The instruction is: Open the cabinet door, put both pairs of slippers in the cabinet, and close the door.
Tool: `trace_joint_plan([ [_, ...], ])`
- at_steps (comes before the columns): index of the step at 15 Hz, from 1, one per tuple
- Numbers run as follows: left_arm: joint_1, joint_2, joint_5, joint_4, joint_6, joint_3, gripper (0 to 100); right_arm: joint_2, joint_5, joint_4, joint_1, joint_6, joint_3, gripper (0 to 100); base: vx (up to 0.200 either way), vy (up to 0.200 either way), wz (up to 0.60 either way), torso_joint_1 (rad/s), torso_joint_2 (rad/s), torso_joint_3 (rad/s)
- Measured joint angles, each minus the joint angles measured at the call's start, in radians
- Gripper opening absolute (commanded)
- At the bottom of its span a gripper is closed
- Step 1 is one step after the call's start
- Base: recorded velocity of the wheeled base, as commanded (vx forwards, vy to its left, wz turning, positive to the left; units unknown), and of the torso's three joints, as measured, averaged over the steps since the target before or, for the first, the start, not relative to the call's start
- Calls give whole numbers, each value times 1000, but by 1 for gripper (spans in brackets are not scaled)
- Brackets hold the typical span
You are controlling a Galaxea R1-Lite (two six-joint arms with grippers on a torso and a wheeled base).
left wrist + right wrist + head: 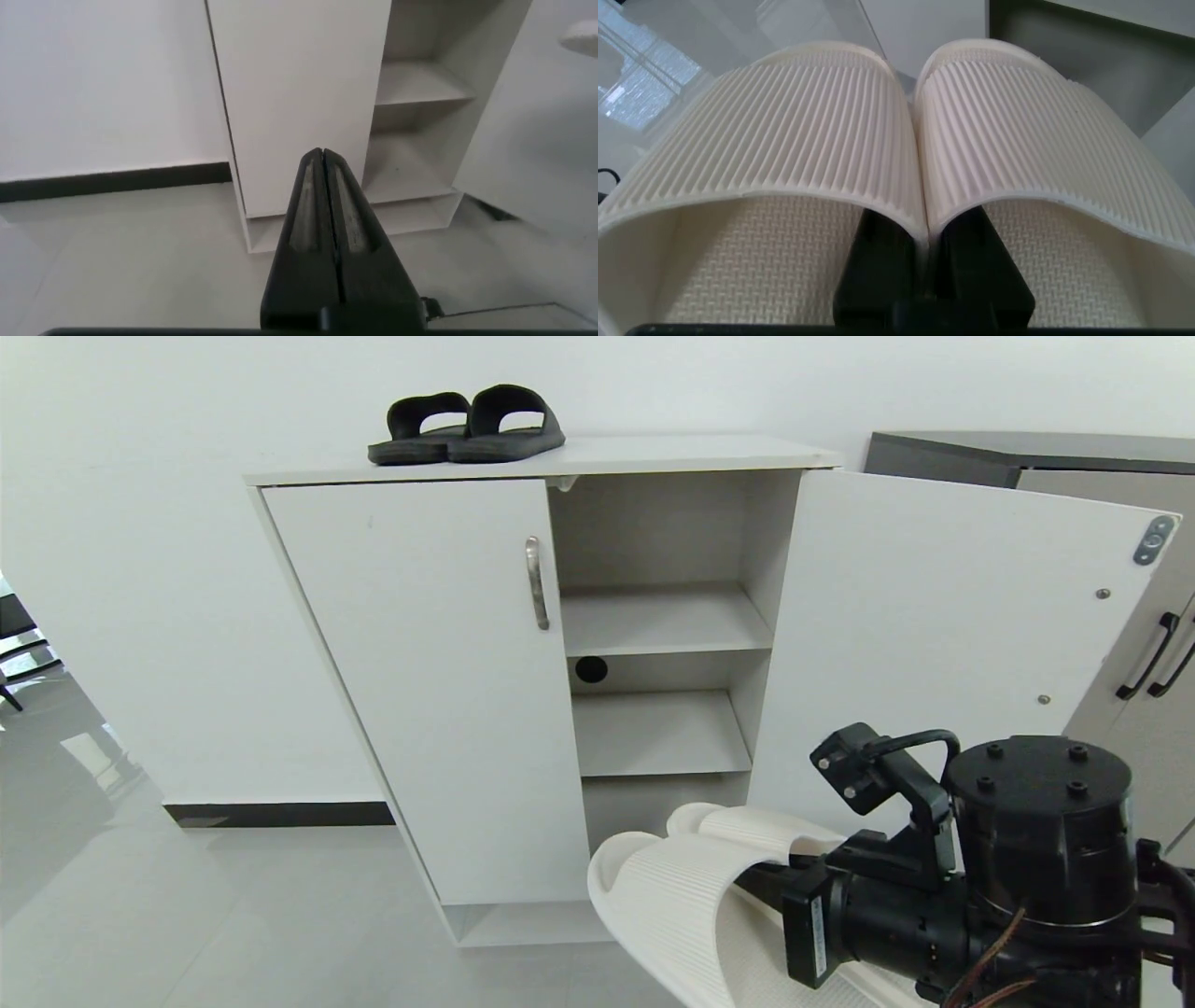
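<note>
Left gripper (322, 161) pressed closed; right gripper (767, 879), arm extended forward, clamps white slippers (672, 896).

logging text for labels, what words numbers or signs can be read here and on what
No text can be read in any view.
Pale sticker on the black arm housing behind the white slippers: too small to read.
Cabinet: no print visible.
Black slippers: no print visible.
White slippers: ribbed and patterned surfaces, no print visible.
</note>
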Motion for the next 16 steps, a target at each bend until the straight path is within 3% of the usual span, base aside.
trace_joint_plan([
  [2,0,-5,24,-1,-5,1,0,7,-11,-1,1,-4,1,0,0,0,0,0,0,0],
  [3,0,-6,23,-1,14,2,0,16,-29,-2,2,-19,-3,0,0,0,0,0,0,0],
  [8,0,-9,5,-3,3,2,0,144,-186,-96,5,5,-26,0,0,0,0,0,0,0],
  [14,0,-9,3,-2,4,2,0,511,-600,-168,6,74,-288,0,0,0,0,0,0,0],
  [16,0,-9,2,-3,6,2,0,606,-680,-241,4,61,-361,0,0,0,0,0,0,0],
])
